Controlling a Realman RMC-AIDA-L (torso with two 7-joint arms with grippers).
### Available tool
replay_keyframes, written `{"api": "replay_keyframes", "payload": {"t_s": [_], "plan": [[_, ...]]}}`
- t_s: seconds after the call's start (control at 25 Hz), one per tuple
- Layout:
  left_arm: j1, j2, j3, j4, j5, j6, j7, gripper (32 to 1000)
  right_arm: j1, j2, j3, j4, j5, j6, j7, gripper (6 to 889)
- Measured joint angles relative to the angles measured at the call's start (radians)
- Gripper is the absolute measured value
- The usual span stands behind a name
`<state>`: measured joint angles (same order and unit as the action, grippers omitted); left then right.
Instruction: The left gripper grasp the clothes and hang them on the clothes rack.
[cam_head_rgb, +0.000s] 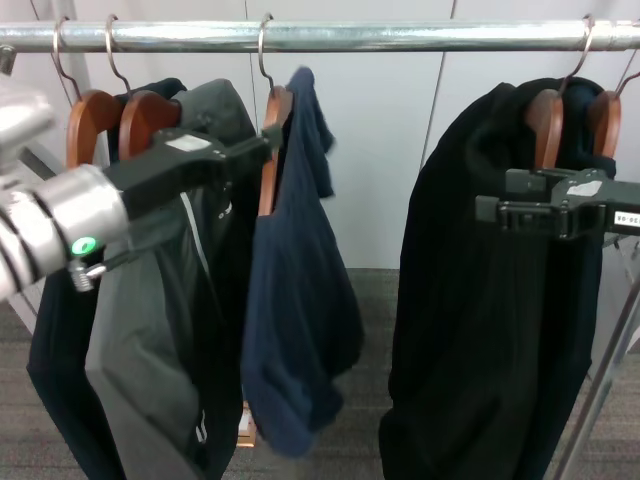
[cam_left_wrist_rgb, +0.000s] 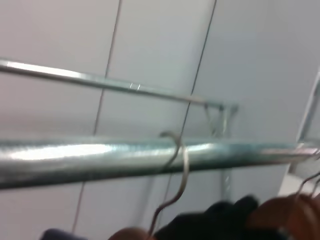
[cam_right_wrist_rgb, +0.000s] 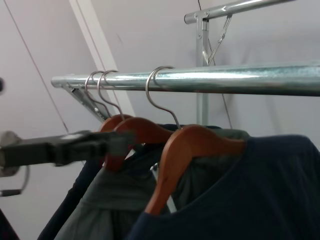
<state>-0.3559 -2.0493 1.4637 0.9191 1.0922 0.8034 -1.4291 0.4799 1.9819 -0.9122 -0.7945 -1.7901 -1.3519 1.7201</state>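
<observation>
The clothes (cam_head_rgb: 296, 300), a navy T-shirt on a reddish-brown wooden hanger (cam_head_rgb: 270, 150), hang from the clothes rack (cam_head_rgb: 350, 36) by a silver hook (cam_head_rgb: 262, 50). In the right wrist view the same hanger (cam_right_wrist_rgb: 192, 145) has its hook (cam_right_wrist_rgb: 159, 95) over the rack (cam_right_wrist_rgb: 225, 79). My left gripper (cam_head_rgb: 262, 146) reaches in from the left, its tip at the hanger's near arm. Seen from the right wrist, the left gripper (cam_right_wrist_rgb: 127, 142) ends just beside the navy hanger, in front of the neighbouring one. The left wrist view shows the rack (cam_left_wrist_rgb: 100, 157) with a hook (cam_left_wrist_rgb: 179, 160) over it.
A grey-and-dark jacket (cam_head_rgb: 170, 340) and another dark garment hang on wooden hangers at the left. A long black coat (cam_head_rgb: 480, 330) hangs at the right, with my right gripper (cam_head_rgb: 490, 212) parked in front of it. A slanted rack support (cam_head_rgb: 605, 380) runs down at the far right.
</observation>
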Motion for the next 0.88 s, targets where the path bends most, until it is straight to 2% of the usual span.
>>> {"api": "replay_keyframes", "payload": {"t_s": [0.16, 0.24, 0.4, 0.64, 0.88], "plan": [[0.058, 0.0006, -0.094, 0.006, -0.032, 0.221, 0.065, 658, -0.002, 0.0, 0.048, 0.006, 0.0, -0.008, -0.013, 822], [0.083, 0.0019, -0.123, 0.0, -0.047, 0.316, 0.1, 689, -0.003, -0.002, 0.058, 0.011, 0.0, -0.01, -0.014, 822], [0.135, 0.0028, -0.141, -0.003, -0.04, 0.439, 0.156, 703, -0.003, -0.002, 0.062, 0.014, 0.0, -0.012, -0.02, 822], [0.18, 0.0001, -0.135, -0.018, -0.038, 0.482, 0.237, 702, -0.003, 0.0, 0.067, 0.027, 0.0, -0.012, -0.039, 822], [0.173, -0.0019, -0.135, -0.04, -0.042, 0.523, 0.273, 701, 0.007, -0.004, 0.068, 0.028, 0.012, -0.019, -0.04, 822]]}}
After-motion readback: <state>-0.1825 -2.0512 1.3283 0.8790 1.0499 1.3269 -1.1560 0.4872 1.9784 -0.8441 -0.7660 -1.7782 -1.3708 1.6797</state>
